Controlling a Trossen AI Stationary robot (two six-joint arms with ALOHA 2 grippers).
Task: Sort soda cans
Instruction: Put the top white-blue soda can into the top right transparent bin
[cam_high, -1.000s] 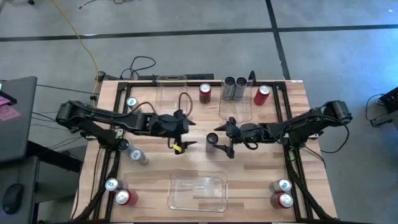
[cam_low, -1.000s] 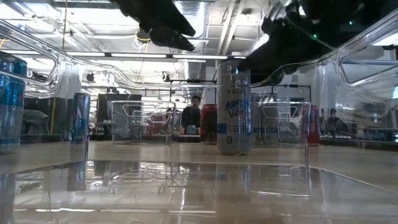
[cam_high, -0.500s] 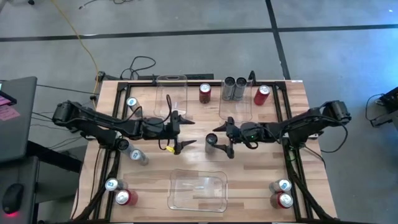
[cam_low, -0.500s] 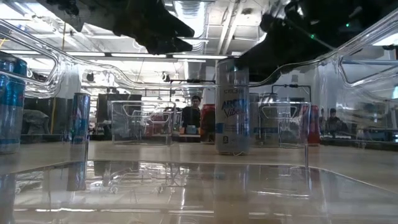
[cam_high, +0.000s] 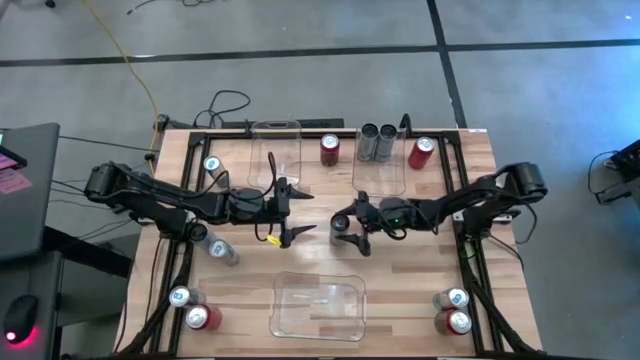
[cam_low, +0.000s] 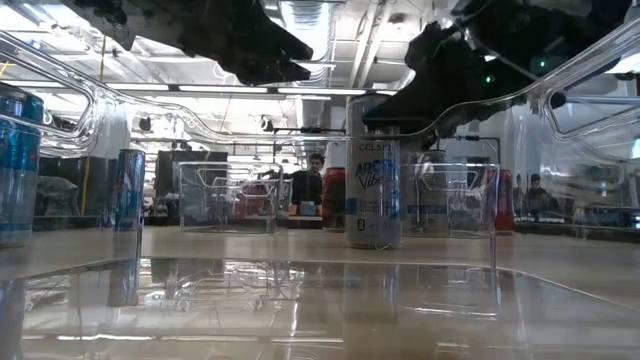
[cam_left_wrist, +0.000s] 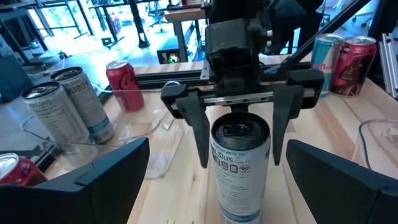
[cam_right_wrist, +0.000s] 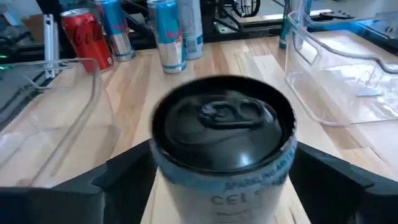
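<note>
1. A grey can stands upright near the middle of the bench, between the two arms.
2. The right claw straddles this can, its fingers spread wide on either side, not pressing it.
3. The left claw waits just beside, fingers apart and holding nothing.
4. A clear bin lies near the bench's front edge.

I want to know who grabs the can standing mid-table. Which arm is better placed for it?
The right. Its claw straddles the grey can, one open finger on either side, as the left wrist view shows. The left claw sits open beside it, off toward its own side and holding nothing.
</note>
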